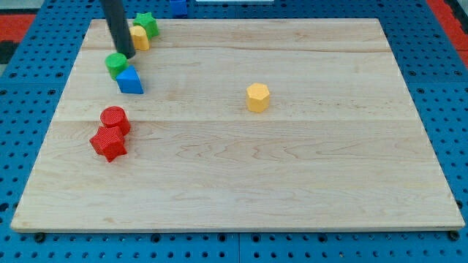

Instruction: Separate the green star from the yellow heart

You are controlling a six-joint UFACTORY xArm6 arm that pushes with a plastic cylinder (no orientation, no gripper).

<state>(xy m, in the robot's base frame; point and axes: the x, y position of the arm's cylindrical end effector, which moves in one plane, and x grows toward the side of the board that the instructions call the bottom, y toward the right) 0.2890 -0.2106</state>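
The green star lies near the board's top left, touching the yellow heart just below and left of it. My rod comes down from the view's top; my tip rests just left of and below the yellow heart, right above a green round block. The tip looks close to the heart's left edge; whether it touches is unclear.
A blue block sits against the green round block. A red cylinder and a red star-like block lie at the left. A yellow hexagon stands mid-board. Another blue block lies off the wooden board at the top.
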